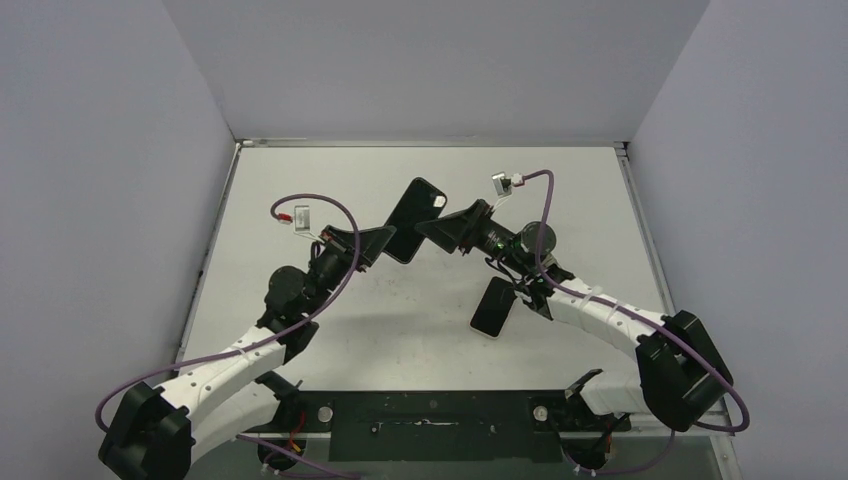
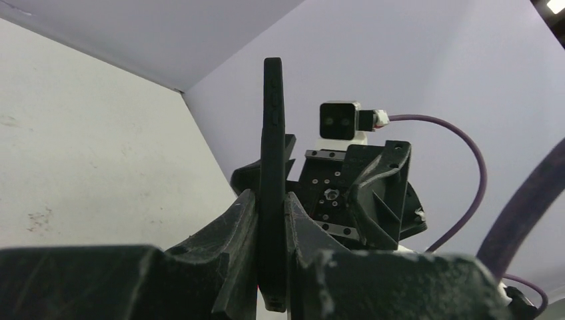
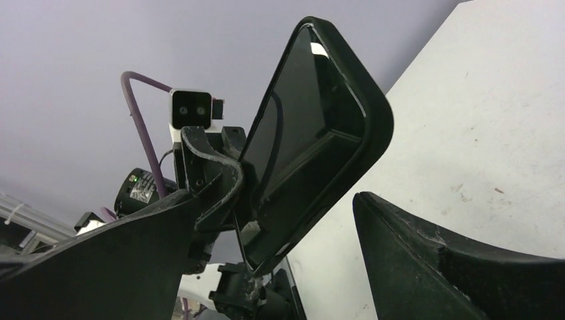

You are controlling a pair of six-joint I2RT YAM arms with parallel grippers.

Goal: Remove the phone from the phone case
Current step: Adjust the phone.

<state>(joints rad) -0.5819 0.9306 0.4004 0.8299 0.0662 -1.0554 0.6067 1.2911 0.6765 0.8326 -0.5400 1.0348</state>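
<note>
The slim black phone with a pale edge (image 1: pixel 492 307) lies flat on the white table (image 1: pixel 330 180), below and to the right of the black rubbery phone case (image 1: pixel 413 220) and partly tucked under the right forearm; it appears to be a separate phone from the one in the case. The case hangs in the air above the table. From the right wrist view it shows a glossy phone screen inside a raised rim, so it still has a phone in it. The left gripper (image 2: pixel 272 223) is clamped on the case's lower end, one finger pressed against each flat face, and holds it edge-on and upright in its own camera. The right gripper (image 1: pixel 432 228) sits just to the right of the case with its jaws spread wide and the case's edge between them. Its tips are close to the case's long edge, but I cannot tell whether they touch it. With the phone still in, the right gripper seems to be closing on the case. The right gripper should close evenly on the cased phone, so that no fingertip hooks the soft rim and twists it in the left grip. The right forearm should lift before swinging, because the phone lies right beneath it and could be swept along the table. The left grip should stay firm only until the right gripper has hold of the case.
</note>
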